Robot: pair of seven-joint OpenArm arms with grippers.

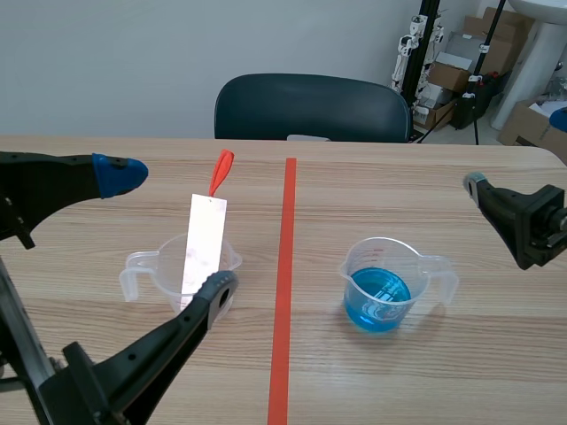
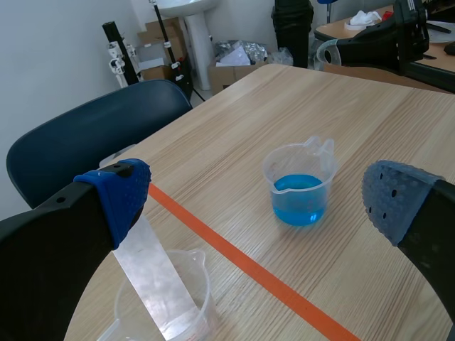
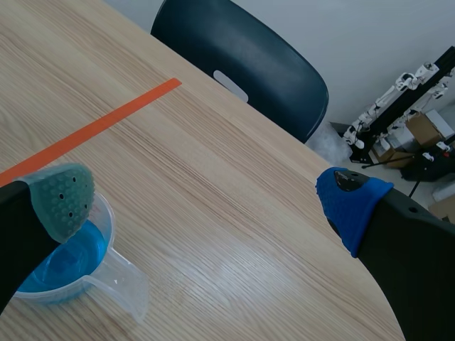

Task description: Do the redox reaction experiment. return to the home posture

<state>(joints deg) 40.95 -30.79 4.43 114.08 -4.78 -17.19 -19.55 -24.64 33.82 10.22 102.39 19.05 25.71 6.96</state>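
- A clear plastic beaker holding blue liquid [image 1: 383,290] stands on the pale wooden table [image 1: 399,186], in its right half. It is just right of the orange-red tape line [image 1: 285,266], and its handle points toward the right edge. Faint printed marks on its wall are too small to read.
- A second clear plastic beaker [image 1: 151,270] stands in the left half, handle toward the left edge.
- A flat white strip with an orange-red end [image 1: 205,239] stands in this beaker and leans toward the far edge.
- The left gripper [image 2: 256,195] hangs above this second beaker, fingers spread wide, holding nothing.
- The right gripper [image 3: 206,199] hangs near the right edge, fingers spread wide and empty. The blue-liquid beaker sits to the left of its green-padded finger.
- A dark blue chair [image 1: 310,106] stands at the far edge.
- Cardboard boxes [image 1: 454,73] are stacked beyond the far right corner.
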